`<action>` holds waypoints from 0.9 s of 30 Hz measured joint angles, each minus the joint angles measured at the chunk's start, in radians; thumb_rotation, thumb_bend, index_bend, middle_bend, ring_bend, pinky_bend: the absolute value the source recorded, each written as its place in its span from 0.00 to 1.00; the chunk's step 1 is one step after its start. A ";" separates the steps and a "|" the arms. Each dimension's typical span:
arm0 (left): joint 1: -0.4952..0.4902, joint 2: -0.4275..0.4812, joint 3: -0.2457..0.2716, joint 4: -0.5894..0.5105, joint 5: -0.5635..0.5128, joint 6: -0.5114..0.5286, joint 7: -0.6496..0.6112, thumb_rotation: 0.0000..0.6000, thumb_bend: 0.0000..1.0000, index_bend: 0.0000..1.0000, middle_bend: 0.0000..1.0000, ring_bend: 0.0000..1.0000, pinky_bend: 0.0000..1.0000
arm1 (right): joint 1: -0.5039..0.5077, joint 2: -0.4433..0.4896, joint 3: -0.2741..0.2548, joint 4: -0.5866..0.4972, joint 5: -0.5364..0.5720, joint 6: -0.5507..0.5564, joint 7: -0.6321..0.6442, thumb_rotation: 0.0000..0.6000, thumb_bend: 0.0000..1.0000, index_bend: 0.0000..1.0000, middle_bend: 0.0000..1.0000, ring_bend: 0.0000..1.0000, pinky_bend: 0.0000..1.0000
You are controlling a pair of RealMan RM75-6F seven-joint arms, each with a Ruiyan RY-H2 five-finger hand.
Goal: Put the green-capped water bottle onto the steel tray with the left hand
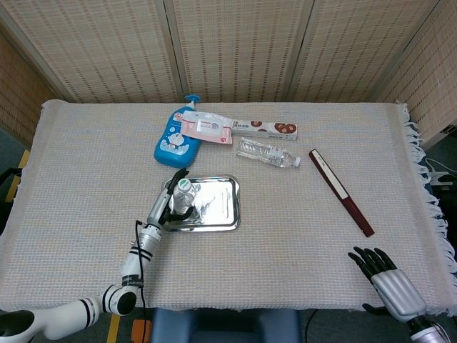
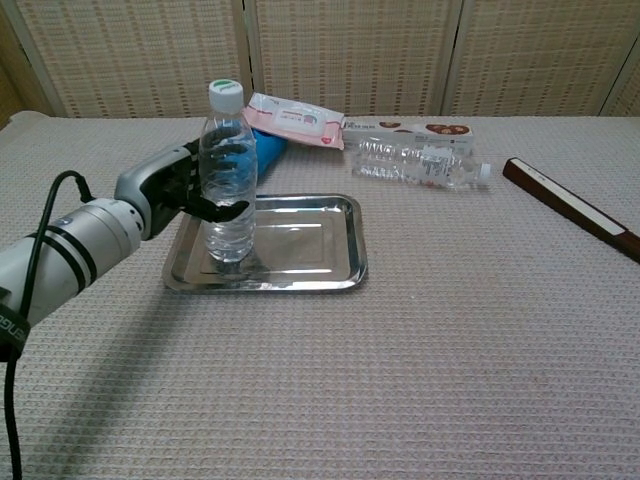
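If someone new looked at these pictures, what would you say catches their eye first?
Most likely the green-capped water bottle standing upright at the left end of the steel tray, with the left hand right beside it, fingers apart around its middle. Behind the tray lie a blue pump bottle and a clear bottle on its side, and a dark red stick lies far right.
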 measured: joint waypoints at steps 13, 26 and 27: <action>0.001 0.048 0.022 -0.034 0.022 -0.038 0.004 1.00 0.31 0.00 0.00 0.00 0.00 | 0.000 -0.003 -0.003 -0.002 -0.002 -0.004 -0.010 1.00 0.01 0.00 0.00 0.00 0.00; 0.005 0.084 0.042 -0.050 0.048 -0.024 0.047 1.00 0.30 0.00 0.00 0.00 0.00 | 0.001 0.001 -0.005 -0.005 -0.005 -0.005 -0.007 1.00 0.01 0.00 0.00 0.00 0.00; 0.007 0.086 0.045 -0.045 0.051 -0.019 0.058 1.00 0.30 0.00 0.00 0.00 0.00 | 0.001 0.001 -0.006 -0.005 -0.008 -0.004 -0.005 1.00 0.01 0.00 0.00 0.00 0.00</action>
